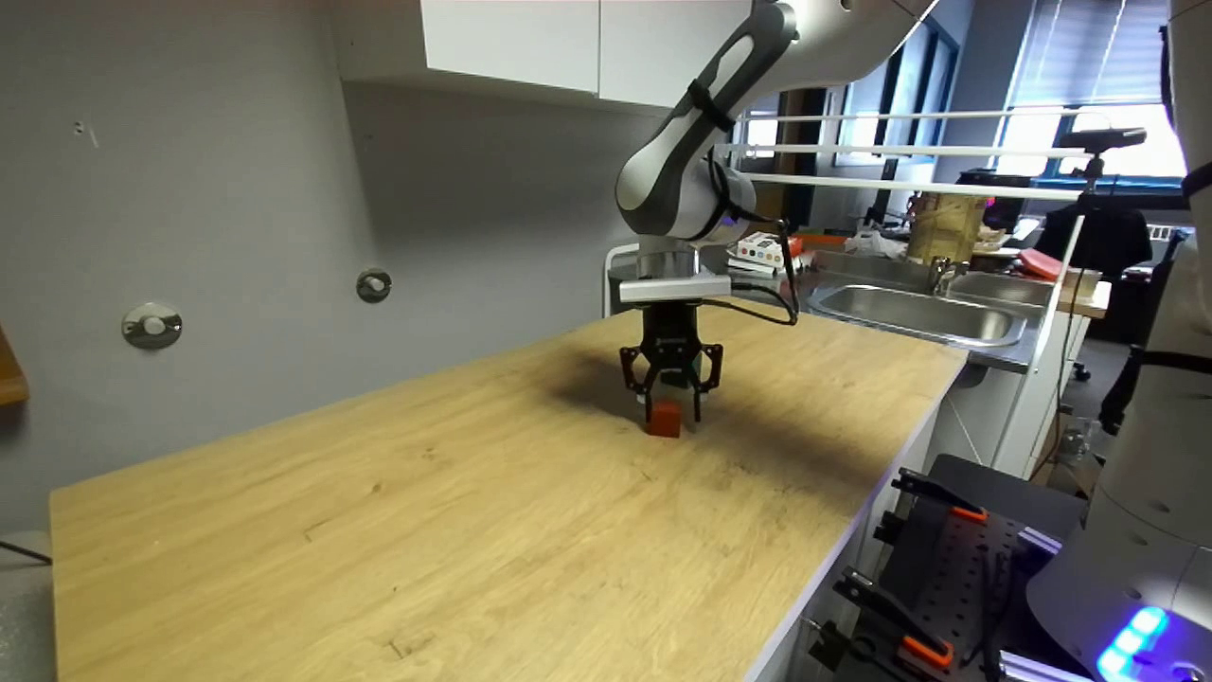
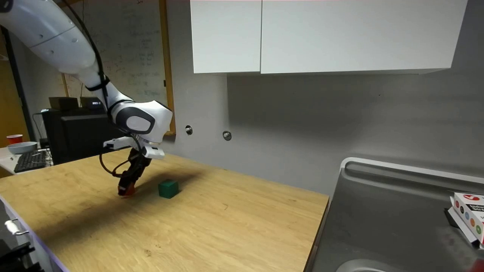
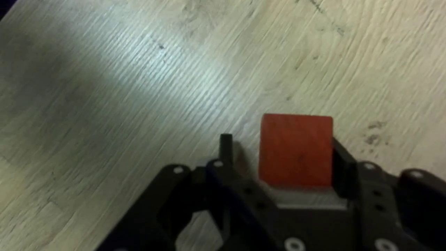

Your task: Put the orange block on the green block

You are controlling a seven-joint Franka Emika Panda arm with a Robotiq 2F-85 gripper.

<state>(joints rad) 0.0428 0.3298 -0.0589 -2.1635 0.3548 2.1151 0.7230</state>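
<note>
The orange block [image 1: 665, 419], a small red-orange cube, sits on the wooden table in both exterior views [image 2: 129, 190]. My gripper [image 1: 673, 417] points down around it, with its fingertips low near the table; in an exterior view the gripper [image 2: 126, 189] partly hides the block. In the wrist view the open gripper [image 3: 281, 148] has the orange block [image 3: 296, 150] between its fingers. A gap shows at the left finger; the right finger is against or very close to the block. The green block [image 2: 168, 189] stands a short way off on the table, and is mostly hidden behind the gripper in an exterior view [image 1: 699, 366].
The wooden table [image 1: 426, 549] runs along a grey wall under white cabinets [image 2: 351, 37]. A metal sink [image 1: 918, 313] lies beyond one table end. A box [image 2: 470, 213] rests on the grey counter. A monitor [image 2: 81, 132] stands behind the other end.
</note>
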